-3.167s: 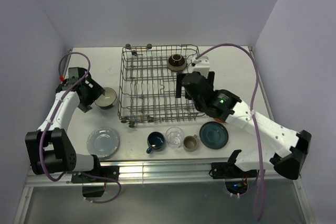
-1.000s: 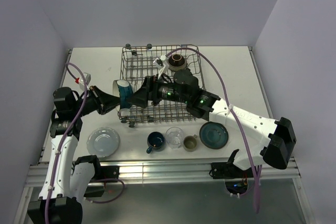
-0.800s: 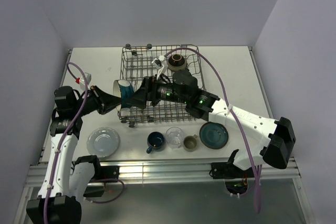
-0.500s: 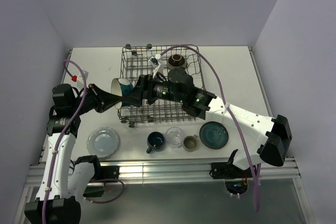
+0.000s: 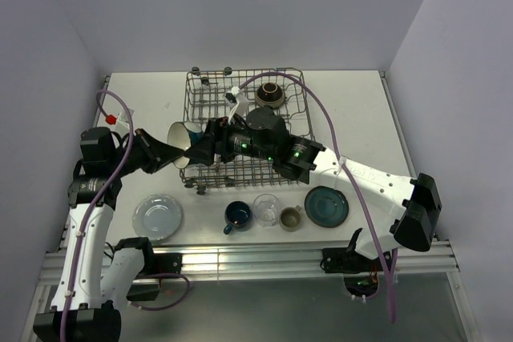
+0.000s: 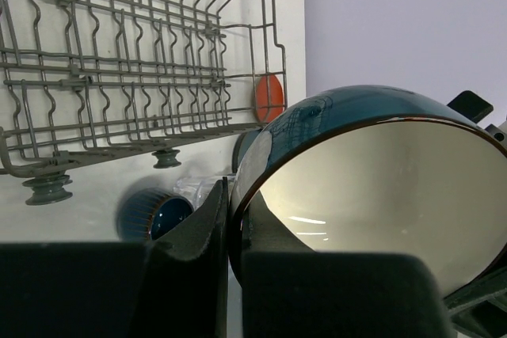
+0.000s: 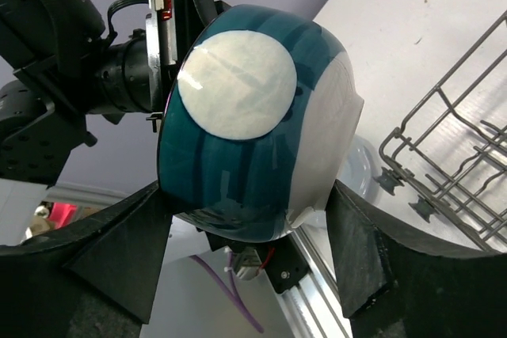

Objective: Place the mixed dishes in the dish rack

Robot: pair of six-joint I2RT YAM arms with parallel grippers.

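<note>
L wrist cam: L jaws pinch bowl point(image 6: 372, 187) rim; R wrist cam: R jaws straddle it, contact unclear.

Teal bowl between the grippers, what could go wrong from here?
1. The left gripper pinches the teal bowl only by its rim; if it releases before the right gripper grips the rounded sides, the bowl could slip and drop.
2. It hangs by the left edge of the dish rack, so a swing might knock the wires.

We are in a robot lab cell: bare lilac walls point(image 5: 240, 14) box in a white table point(image 5: 353, 110) edged by an aluminium rail point(image 5: 256, 255).
</note>
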